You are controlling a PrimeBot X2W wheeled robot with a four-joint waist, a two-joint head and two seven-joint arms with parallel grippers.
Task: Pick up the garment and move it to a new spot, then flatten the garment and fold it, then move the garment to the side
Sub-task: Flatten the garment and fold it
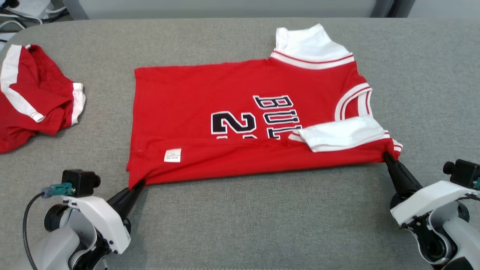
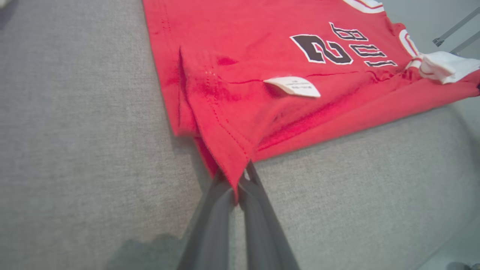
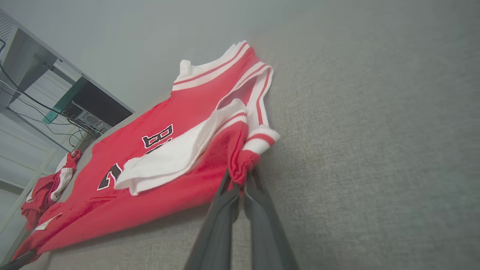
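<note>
Garment (image 1: 195, 97), red jersey, judged soft, light, limp: left gripper (image 1: 140, 183) clamped its 7 o'clock hem corner, right gripper (image 1: 385, 154) its 4 o'clock shoulder corner.

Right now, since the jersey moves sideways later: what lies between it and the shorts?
Nothing: bare grey table separates jersey and shorts, seen in the head view.

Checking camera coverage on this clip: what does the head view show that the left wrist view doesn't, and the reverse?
Head view adds: a second red garment crumpled at the left of the grey table, and the right arm's white wrist. Left wrist view adds: the separate fabric layers at the pinched hem corner, close up. Both: the left claw shut on that corner, the red jersey, its white label, the table.
</note>
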